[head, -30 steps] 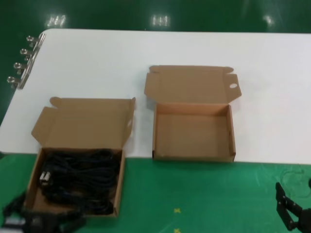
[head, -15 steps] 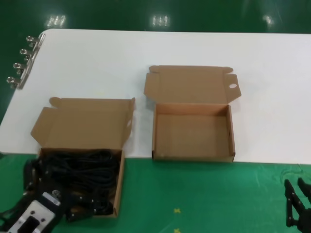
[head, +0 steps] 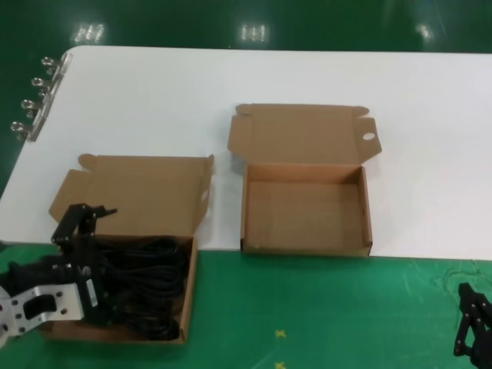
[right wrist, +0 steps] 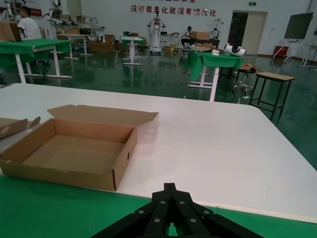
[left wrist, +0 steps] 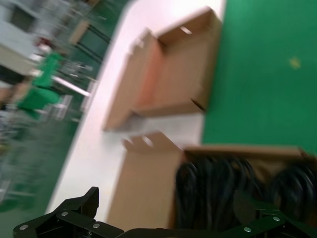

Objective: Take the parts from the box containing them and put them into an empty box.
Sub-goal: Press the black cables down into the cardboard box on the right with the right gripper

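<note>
Two spread fingers of the left claw (head: pixel 86 223), holding nothing, hover over the parts (head: pixel 146 277) in the box containing them (head: pixel 188 296), so the pick step is at hand: descend and grip, with the empty box (head: pixel 307 244) well apart, the right claw (head: pixel 473 327) idle, its fingers together.

You face a white surface (head: pixel 231 84) with a green mat (head: pixel 323 307) along its near edge. The empty box (head: pixel 306 207) rests on the white area, its front edge at the mat. The box of cords (head: pixel 127 231) straddles both. Metal clips (head: pixel 34 96) line the far-left edge.
</note>
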